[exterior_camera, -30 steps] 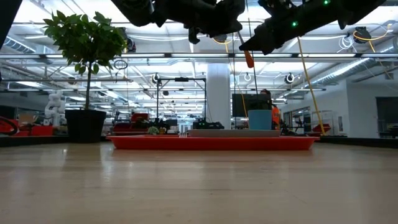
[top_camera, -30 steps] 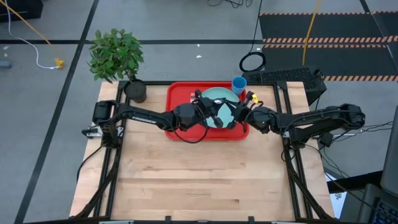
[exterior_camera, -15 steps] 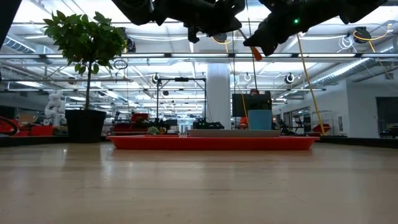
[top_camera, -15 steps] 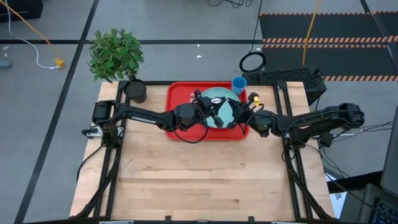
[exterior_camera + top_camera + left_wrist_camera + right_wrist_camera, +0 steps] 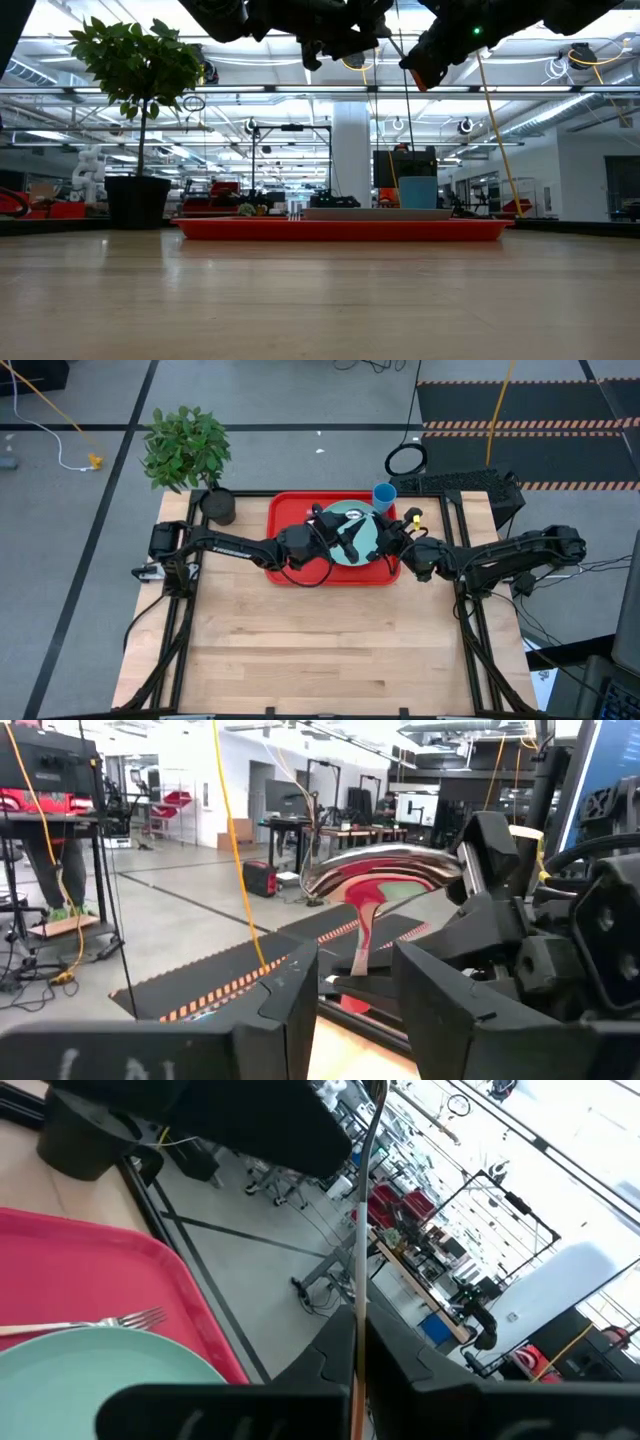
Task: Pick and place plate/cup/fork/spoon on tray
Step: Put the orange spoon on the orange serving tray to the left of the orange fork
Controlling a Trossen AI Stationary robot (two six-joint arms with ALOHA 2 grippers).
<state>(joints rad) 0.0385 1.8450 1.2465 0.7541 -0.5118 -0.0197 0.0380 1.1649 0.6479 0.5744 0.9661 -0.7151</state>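
Note:
The red tray (image 5: 288,525) lies at the table's far middle with the teal plate (image 5: 345,516) on it. The fork (image 5: 100,1322) lies on the tray beside the plate. The blue cup (image 5: 384,493) stands at the tray's far right corner. Both grippers meet above the plate. My right gripper (image 5: 394,541) is shut on the spoon (image 5: 380,875), whose orange handle (image 5: 410,517) points down, close under the gripper. My left gripper (image 5: 355,995) is open, its fingers on either side of the spoon's neck, below the bowl. My right gripper pinches the spoon's thin metal stem (image 5: 358,1295) between its two fingers, which lie across it. The stem runs on past the fingertips to the bowl (image 5: 385,870) at my left gripper. The spoon is lifted clear, high above the tray.
A potted plant (image 5: 217,506) stands at the table's far left, beside the tray. Bare wooden table (image 5: 320,650) spreads over the near half. A dark keyboard-like object (image 5: 460,482) sits beyond the far right corner.
In the low view the spoon's orange handle, which hung down below my right gripper, has swung up close under it. Both grippers stay high above the plate.

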